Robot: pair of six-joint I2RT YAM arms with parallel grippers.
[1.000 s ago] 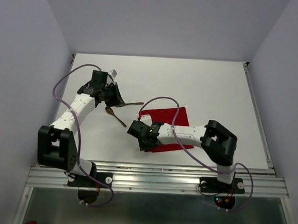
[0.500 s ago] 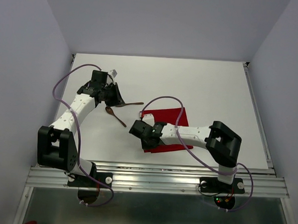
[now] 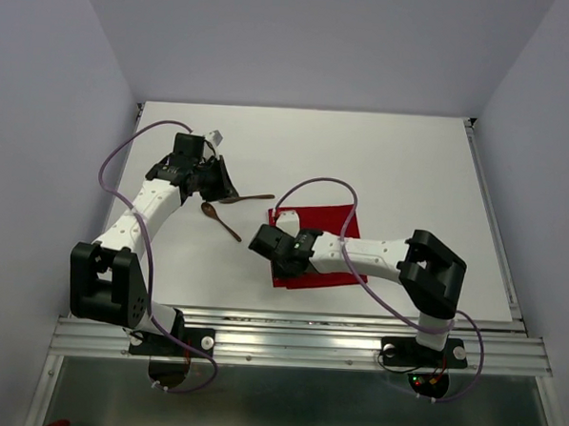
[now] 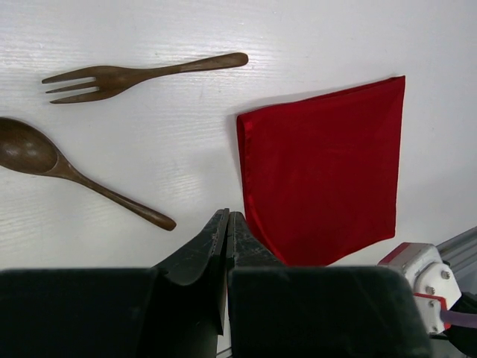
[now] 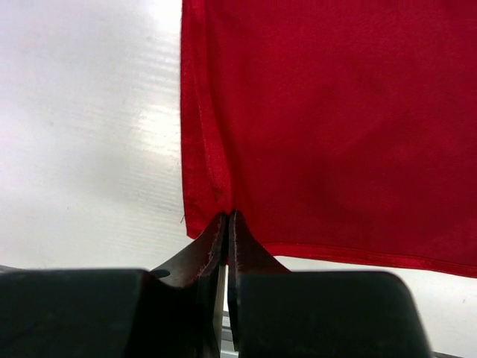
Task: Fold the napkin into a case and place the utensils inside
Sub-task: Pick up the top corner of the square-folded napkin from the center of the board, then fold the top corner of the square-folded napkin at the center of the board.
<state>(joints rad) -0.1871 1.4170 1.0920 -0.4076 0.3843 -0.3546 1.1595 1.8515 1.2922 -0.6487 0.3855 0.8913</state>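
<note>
On the left, the left gripper (image 3: 219, 183) is held above the table (image 3: 392, 161) with its fingers pressed together on nothing. Just beside it the fork (image 3: 247, 199) and spoon (image 3: 221, 221) are seen lying apart on the white surface. Further right, the flat red napkin (image 3: 334, 221) is pinched at its edge, close to a corner, by the clamped right gripper (image 3: 280, 265).

white table (image 3: 392, 161), red napkin (image 4: 320, 171), fork (image 4: 145, 72), spoon (image 4: 86, 182)
</note>
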